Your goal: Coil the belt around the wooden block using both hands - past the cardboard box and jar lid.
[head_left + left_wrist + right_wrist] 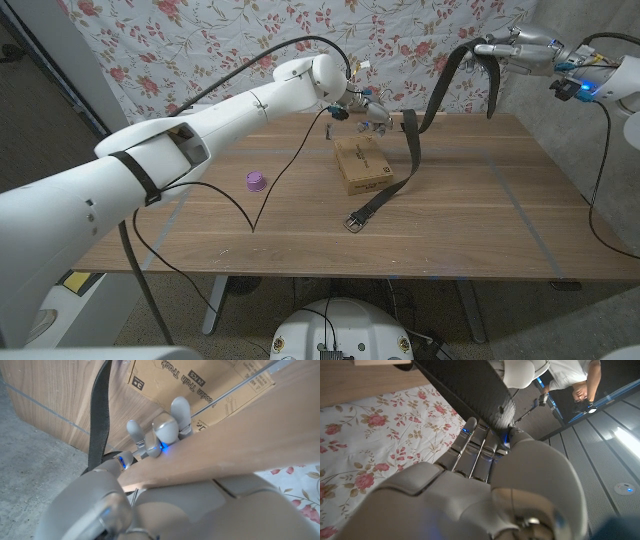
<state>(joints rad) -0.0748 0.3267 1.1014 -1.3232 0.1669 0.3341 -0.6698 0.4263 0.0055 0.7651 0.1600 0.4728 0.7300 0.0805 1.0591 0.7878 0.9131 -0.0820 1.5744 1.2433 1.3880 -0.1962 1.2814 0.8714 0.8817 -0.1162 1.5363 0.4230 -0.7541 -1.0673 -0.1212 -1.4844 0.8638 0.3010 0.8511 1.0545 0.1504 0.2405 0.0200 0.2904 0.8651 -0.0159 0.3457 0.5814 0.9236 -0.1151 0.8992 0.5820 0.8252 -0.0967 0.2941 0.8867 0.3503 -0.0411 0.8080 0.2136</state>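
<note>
From the head view, the right hand (512, 48) is raised high above the table's far right corner, fingers closed around the dark belt (412, 150). From that hand the strap droops in a loop, drops to the table (480, 230) beside the left hand, and runs past the cardboard box (362, 164) to end flat on the wood with its metal buckle (353, 222) nearest the robot. The left hand (368, 110) sits at the far edge of the table, just behind the box; whether it is holding anything here is hard to tell. A small purple jar lid (255, 181) lies well off to that hand's left side.

In the left wrist view, the left hand's fingers (165, 430) curl against a pale wooden block (235, 445), seemingly gripping it, with the printed box just beyond the fingertips and the belt strap running alongside them.

In the right wrist view, the right hand holds the belt across its fingertips; the strap looks black, matte and finely textured, with floral cloth (365, 450) behind.
</note>
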